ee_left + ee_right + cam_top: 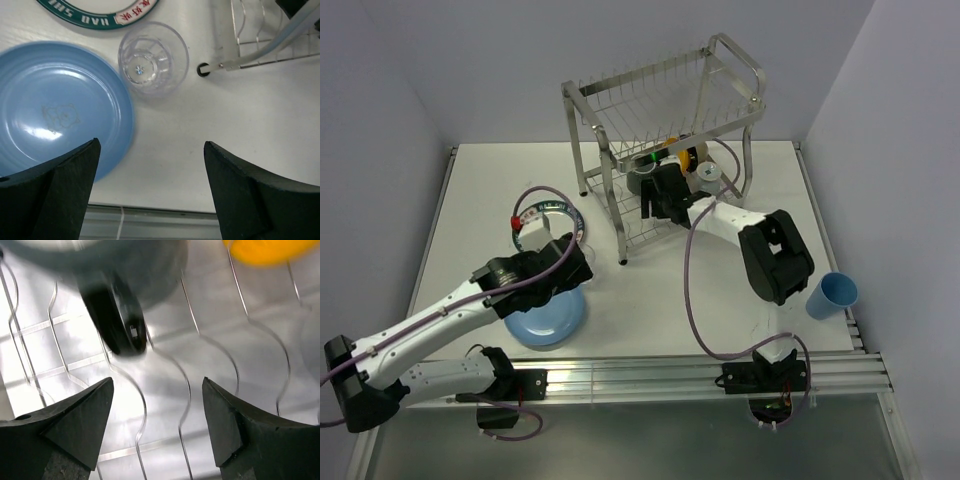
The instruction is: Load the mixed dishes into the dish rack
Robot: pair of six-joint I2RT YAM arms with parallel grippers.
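Dish rack (pixel 660 110): silver wire, 2 tiers, tubular legs, at 12 o'clock on the white worktop (pixel 660 300). The lower tier holds 4 items: dark mug (pixel 641 179), orange bowl (pixel 686 156), beige-and-black mug, pale mug (pixel 709 173). 4 items are not yet loaded:
- At 8 o'clock of the rack: glossy light blue plate (pixel 50 110), faceted clear glass (pixel 152 57), green-rimmed plate (pixel 95 12).
- At 4 o'clock: blue cup (pixel 835 293).

Right claw (pixel 157 390): wide, empty, over the wavy lower-tier wires. Left claw (pixel 151 150): wide, empty, above plate and glass.
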